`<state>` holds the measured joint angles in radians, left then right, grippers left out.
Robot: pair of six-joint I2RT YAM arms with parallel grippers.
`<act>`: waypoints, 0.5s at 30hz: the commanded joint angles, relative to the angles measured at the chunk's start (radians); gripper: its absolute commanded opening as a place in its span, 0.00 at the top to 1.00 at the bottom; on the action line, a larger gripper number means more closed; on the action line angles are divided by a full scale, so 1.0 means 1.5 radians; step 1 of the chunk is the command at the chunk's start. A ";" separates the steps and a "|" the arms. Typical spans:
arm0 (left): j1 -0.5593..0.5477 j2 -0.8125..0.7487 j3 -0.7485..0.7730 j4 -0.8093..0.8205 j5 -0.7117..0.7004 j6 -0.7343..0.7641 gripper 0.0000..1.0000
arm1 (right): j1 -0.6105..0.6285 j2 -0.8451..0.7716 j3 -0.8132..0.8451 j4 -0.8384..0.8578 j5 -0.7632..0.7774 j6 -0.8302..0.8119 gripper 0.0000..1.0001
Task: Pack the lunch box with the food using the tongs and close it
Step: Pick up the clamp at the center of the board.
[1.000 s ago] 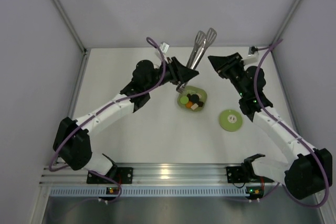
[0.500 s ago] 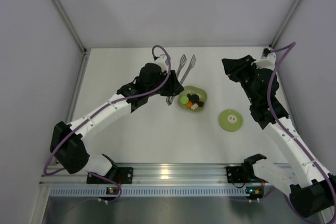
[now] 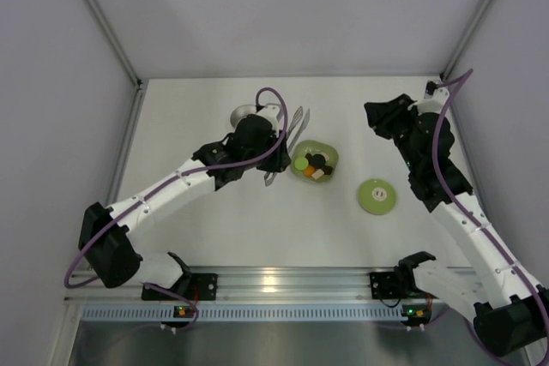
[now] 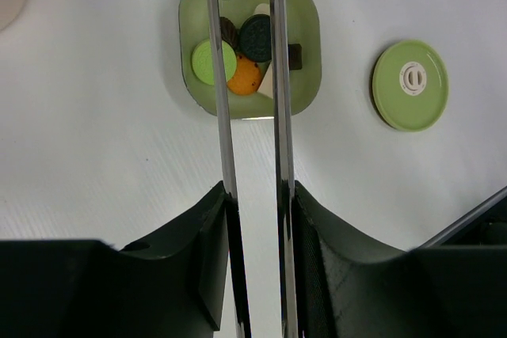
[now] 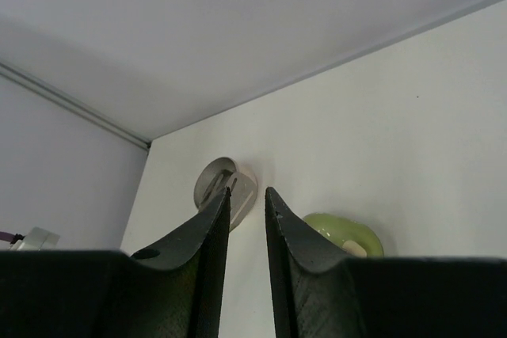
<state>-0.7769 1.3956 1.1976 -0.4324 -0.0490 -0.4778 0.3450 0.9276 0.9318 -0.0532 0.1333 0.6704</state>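
The lunch box point(image 3: 244, 115) stands open at the back of the table point(image 3: 214, 229), just behind the left arm, with its lid point(image 3: 377, 195) lying well apart to the right. The food point(image 3: 314, 163) sits in the green dish point(image 3: 330, 153) between them. A second ago the tongs point(image 3: 292, 126) were raised high toward the back wall. Now the left gripper point(image 3: 276, 147) has swung them down low beside the dish, and the right gripper point(image 3: 378, 114) has drawn back to the right. From the left wrist, the left gripper point(image 4: 257, 195) is clamped on the tongs point(image 4: 226, 140), pressing both thin arms. The arms run across the food point(image 4: 238, 57) in the dish point(image 4: 307, 69), and the lid point(image 4: 410, 85) lies to the right. From the right wrist, the right gripper point(image 5: 247, 191) is open only a crack and holds nothing. The lunch box point(image 5: 242, 186) and dish point(image 5: 337, 229) lie beyond it. Packing has likely not begun, and the first pick-up seems near.
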 commanded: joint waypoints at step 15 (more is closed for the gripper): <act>-0.032 -0.017 0.016 -0.030 -0.035 0.049 0.58 | 0.013 0.027 0.029 -0.045 -0.032 -0.026 0.74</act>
<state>-0.8124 1.3956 1.1976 -0.4732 -0.0731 -0.4347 0.3450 0.9581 0.9318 -0.0792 0.1101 0.6464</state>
